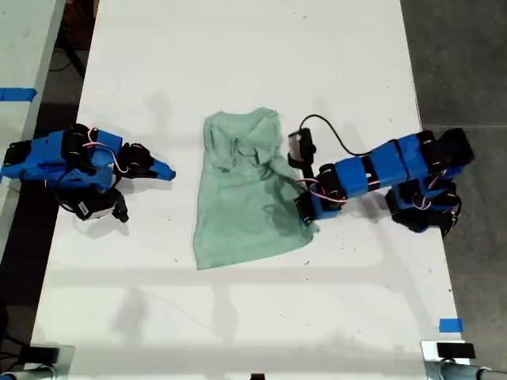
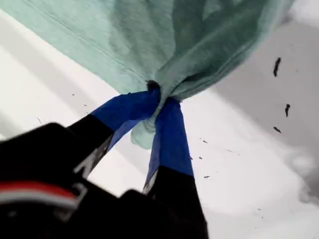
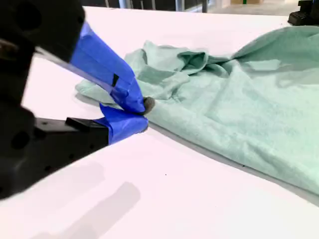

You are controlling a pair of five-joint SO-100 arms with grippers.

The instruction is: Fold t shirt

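Observation:
The pale mint-green t shirt (image 1: 238,198) lies wrinkled in the middle of the white table (image 1: 238,317), with its bunched collar end toward the far side. On the exterior view's right, my first gripper (image 1: 306,212) is shut on the shirt's edge. The first wrist view shows the blue fingers (image 2: 172,134) of my first gripper (image 2: 158,97) pinching a fold of the t shirt (image 2: 164,35), which is lifted off the table. My second gripper (image 1: 168,174) rests shut and holds nothing on the exterior view's left, a short gap from the shirt. In the second wrist view my second gripper (image 3: 142,112) points at the t shirt (image 3: 239,104).
A black cable (image 1: 333,131) loops over the first arm. Blue tape (image 1: 450,325) marks the table's near corner on the exterior view's right. Another table with blue tape (image 1: 16,95) stands beyond the exterior view's left edge. Dark floor borders the right.

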